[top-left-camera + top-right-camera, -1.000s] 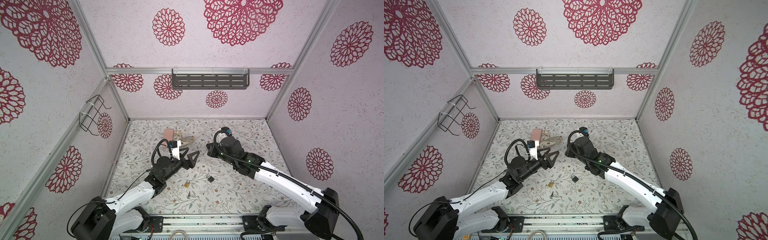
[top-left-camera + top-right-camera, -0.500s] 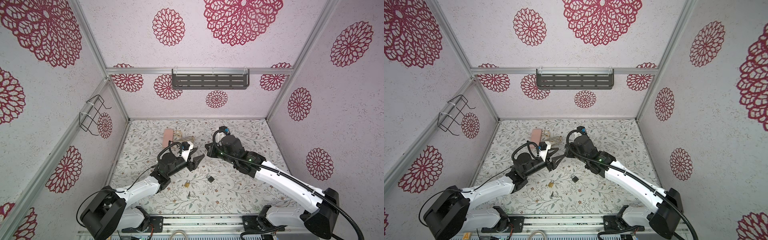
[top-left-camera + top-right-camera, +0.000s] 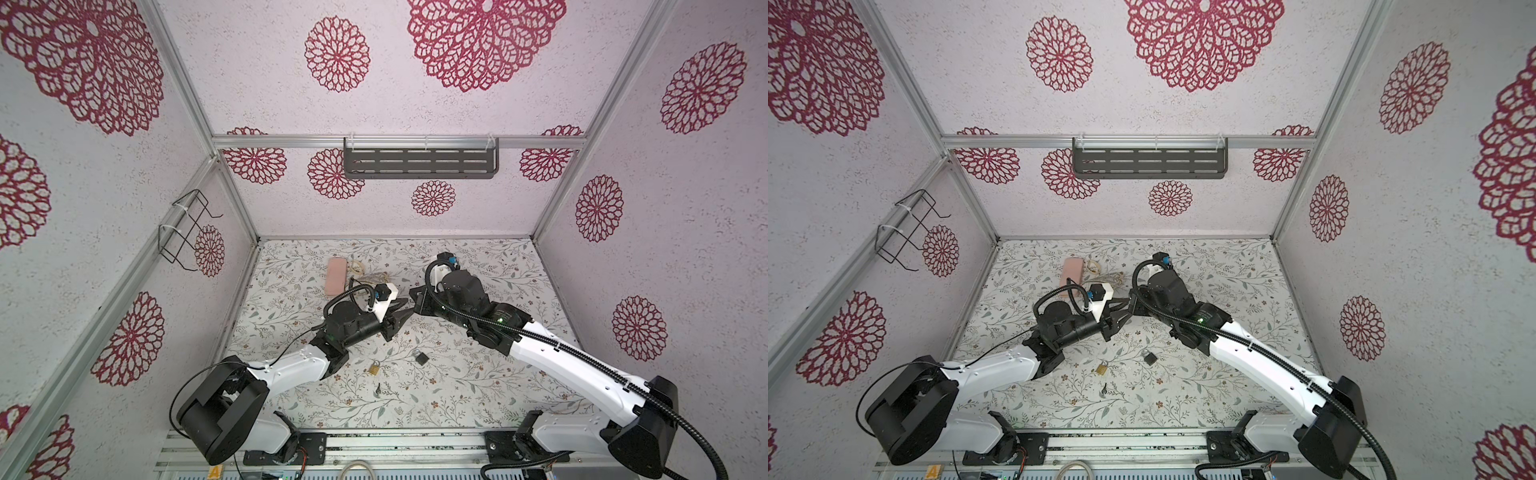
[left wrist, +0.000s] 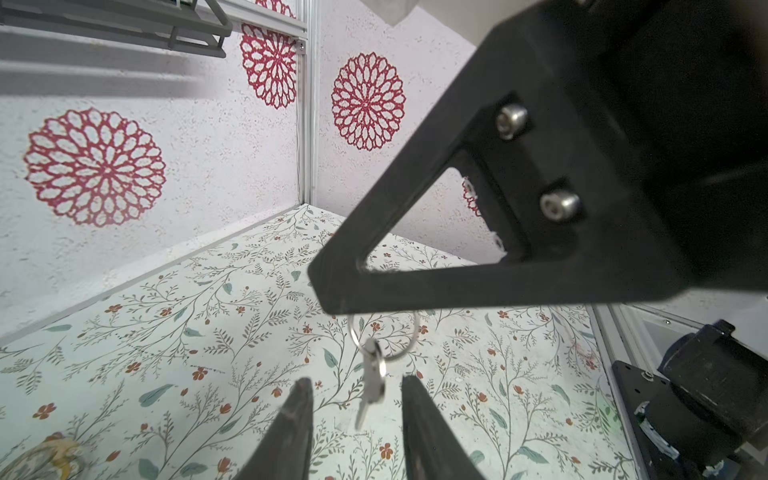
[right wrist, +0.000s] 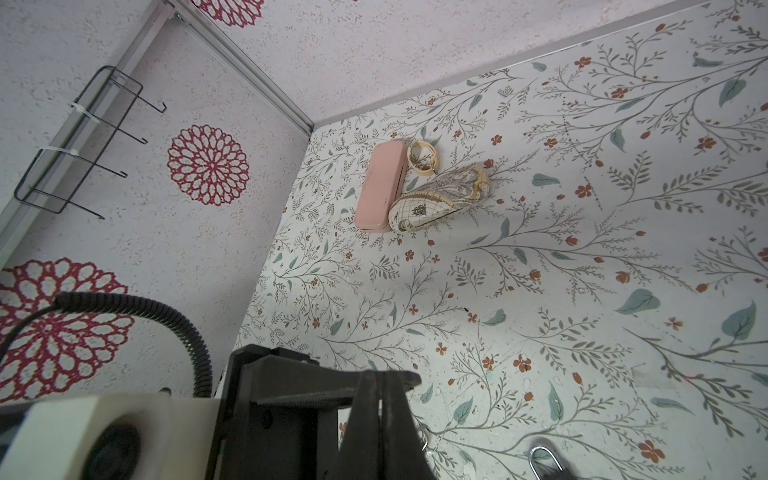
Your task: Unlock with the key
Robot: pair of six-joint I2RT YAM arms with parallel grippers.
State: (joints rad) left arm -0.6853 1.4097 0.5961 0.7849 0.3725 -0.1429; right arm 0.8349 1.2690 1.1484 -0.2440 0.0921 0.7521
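The key (image 4: 371, 384) hangs from its ring (image 4: 382, 334), which our right hand (image 4: 330, 297) pinches shut above the bench (image 4: 166, 332). Our left hand (image 4: 356, 382) has swung in and narrowed; its fingers (image 4: 297, 415) flank the key without touching. We judge a handover is starting.

Lighting: bright, even, diffuse, from overhead. Shadows: soft and faint on the table (image 3: 436, 399), with a grey band beneath the shelf (image 4: 124, 25). Both top views: sharp, wide-angle stretch toward edges. Left wrist view: right gripper (image 4: 332, 297) soft, near the lens; key (image 4: 372, 384) blurred; corners smeared. Right wrist view: its fingers (image 5: 365, 424) blurred.
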